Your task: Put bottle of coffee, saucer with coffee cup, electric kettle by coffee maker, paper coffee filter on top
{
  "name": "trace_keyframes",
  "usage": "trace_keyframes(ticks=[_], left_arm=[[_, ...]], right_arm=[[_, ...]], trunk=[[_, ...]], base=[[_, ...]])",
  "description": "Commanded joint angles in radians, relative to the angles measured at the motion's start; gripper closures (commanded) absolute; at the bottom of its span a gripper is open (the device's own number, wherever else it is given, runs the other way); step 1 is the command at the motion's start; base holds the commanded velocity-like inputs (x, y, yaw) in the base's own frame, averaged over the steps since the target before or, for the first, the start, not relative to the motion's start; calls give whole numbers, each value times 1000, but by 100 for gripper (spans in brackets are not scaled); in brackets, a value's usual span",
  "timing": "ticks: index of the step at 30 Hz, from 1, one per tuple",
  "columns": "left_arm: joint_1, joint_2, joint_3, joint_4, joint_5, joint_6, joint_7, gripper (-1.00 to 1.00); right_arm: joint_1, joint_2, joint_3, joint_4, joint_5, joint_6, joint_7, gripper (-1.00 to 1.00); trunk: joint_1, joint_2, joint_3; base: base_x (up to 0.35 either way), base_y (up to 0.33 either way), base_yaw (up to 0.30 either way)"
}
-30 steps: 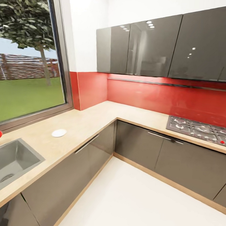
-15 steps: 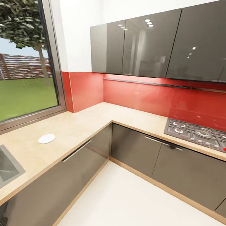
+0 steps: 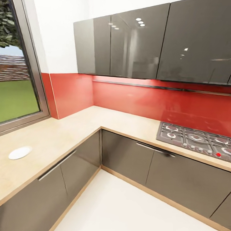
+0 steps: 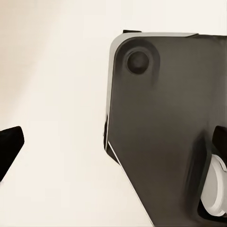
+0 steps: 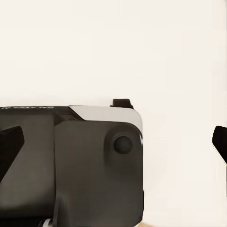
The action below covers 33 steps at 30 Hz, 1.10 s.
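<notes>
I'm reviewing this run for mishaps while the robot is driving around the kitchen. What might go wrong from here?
1. The saucer lies alone on the countertop, about midway between the window and the front edge; a careless reach might push it off.
2. No coffee maker is in the head view, so the saucer may need another move.
3. Both grippers, left and right, hang open over the pale floor beside the robot's base; turning near the cabinets risks a bump.

The saucer point(image 3: 19, 152) lies alone on the countertop point(image 3: 71, 132).
</notes>
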Motion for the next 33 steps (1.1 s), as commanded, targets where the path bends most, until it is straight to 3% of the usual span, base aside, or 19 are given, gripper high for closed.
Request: trace_keyframes(ticks=[1,12,33], left_arm=[[0,0,7,0,-11,-4,3,-100],[-1,0,8,0,-11,-4,3,-100],[-2,0,18,-1,-3,-15,5,-100]], right_arm=[[-1,1,-4,0,5,0,-3,-100],[-1,2,-4,1,5,0,-4,-100],[-1,1,-4,1,7,0,-4,-100]], trunk=[[1,-2,-2],[1,-2,-3],[1,-2,-12]], base=[[281,-209,-256],[281,-209,-15],[235,-229,259]])
